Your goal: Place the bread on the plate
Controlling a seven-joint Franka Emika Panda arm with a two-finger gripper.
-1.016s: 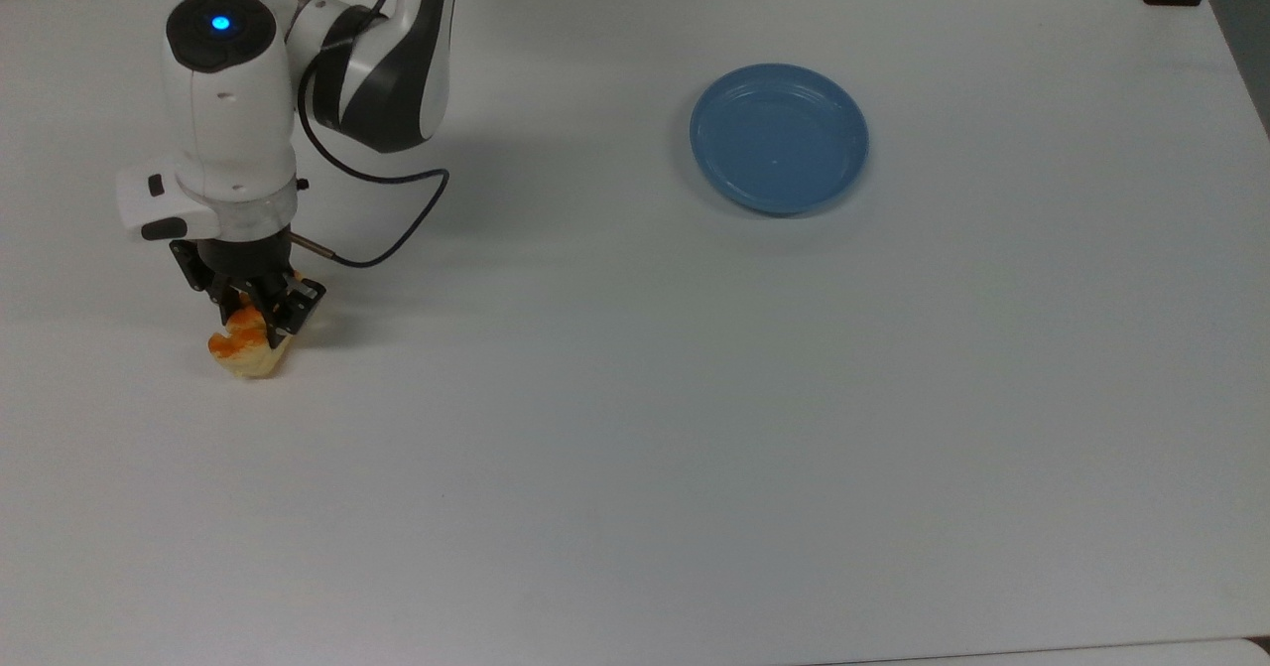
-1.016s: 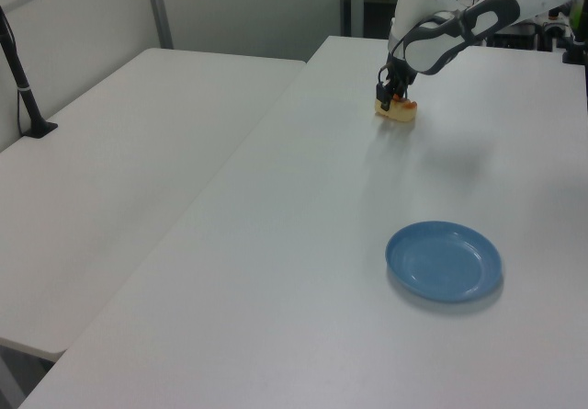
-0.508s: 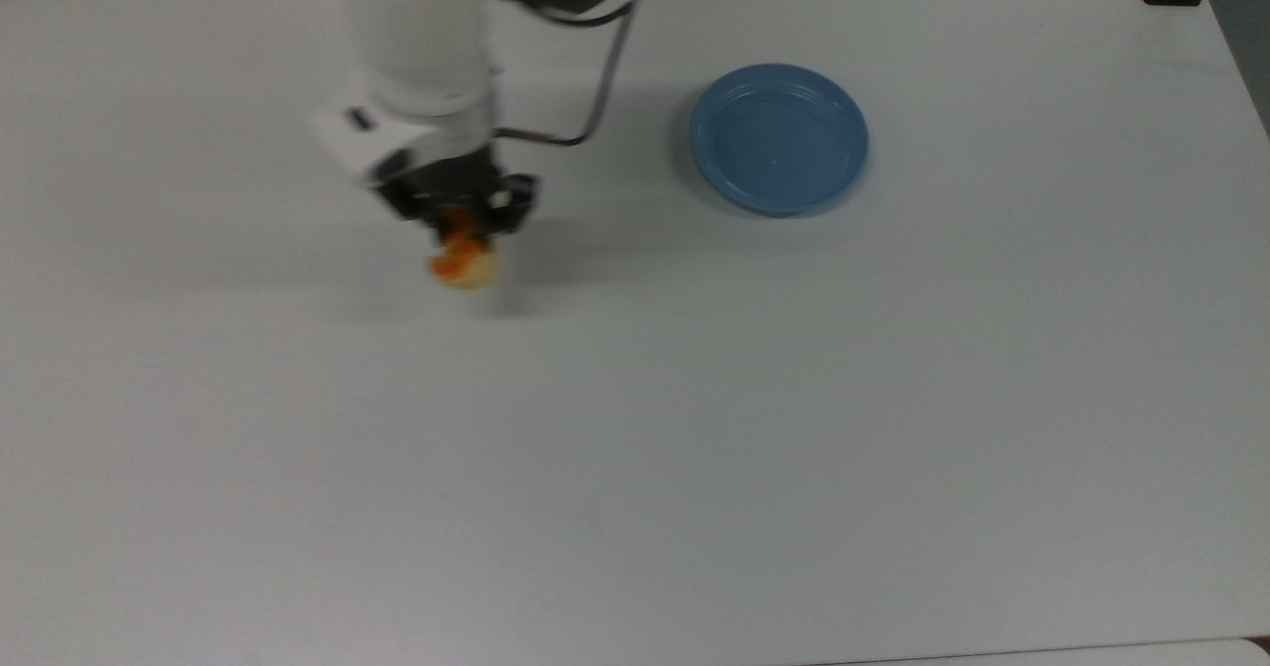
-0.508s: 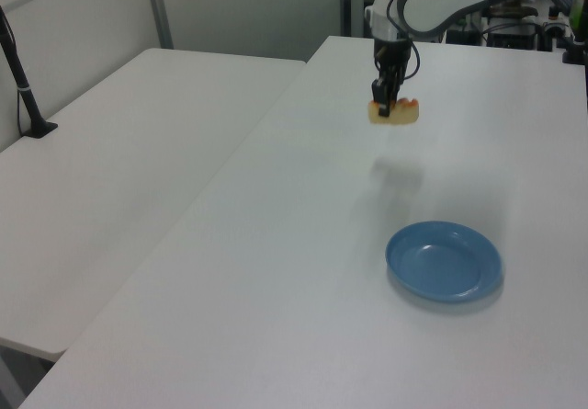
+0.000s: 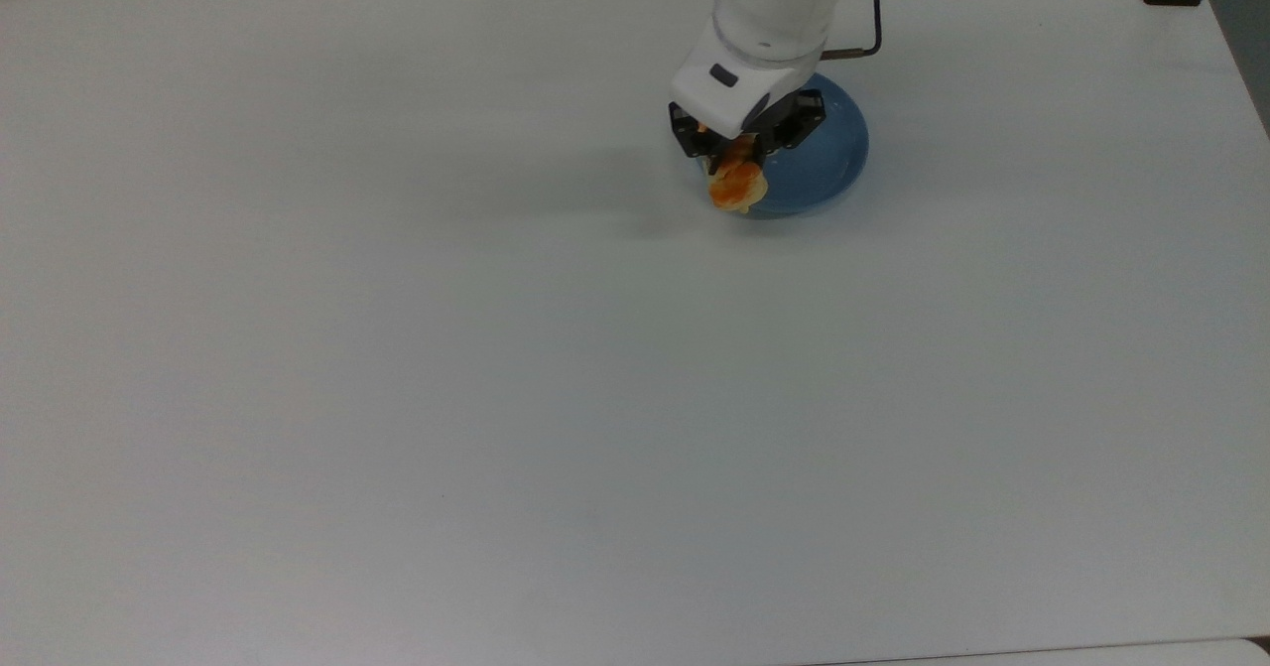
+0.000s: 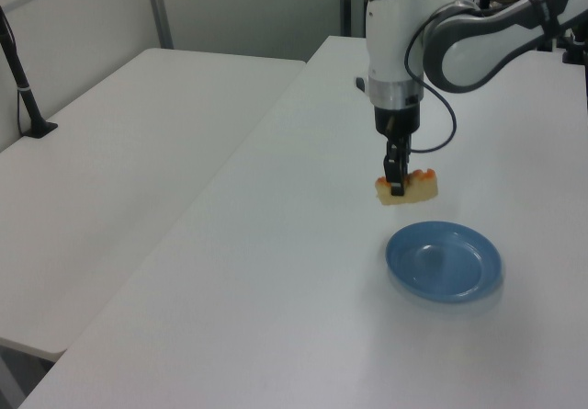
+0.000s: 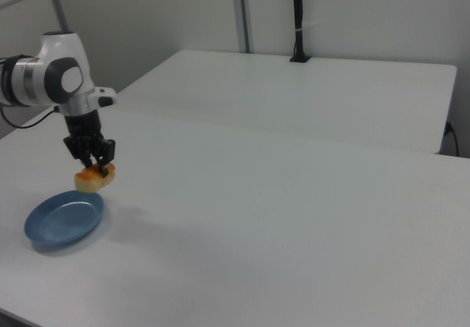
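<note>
- While my arm reaches over the white table [image 5: 397,398], my wrist points straight down and my gripper [image 5: 739,155] is clamped on the bread [image 5: 738,187].
- Bread: pale loaf with orange-brown glazed bumps, pinched near its middle, held clear of the table surface in the left view [image 6: 407,188] and the right view [image 7: 94,179].
- Gripper position: in the top view it sits over the plate's [image 5: 833,165] left edge; the bread overlaps that rim.
- In the left view, the bread hangs above and to the left view's left of the plate [image 6: 445,262], not touching it.
- In the right view, the bread hangs just above the far rim of the plate [image 7: 64,220]; my gripper [image 7: 93,170] grips it from above.
- Arm pose: the last link is vertical, and the grey-and-white elbow link runs off toward the left view's upper right.
- A black cable [image 5: 873,21] loops from my wrist.
- Markings: I can read no brand, label or writing on the arm, plate or table.
- A second white table [image 6: 119,179] stands alongside; a black post [image 7: 299,18] stands on it.
</note>
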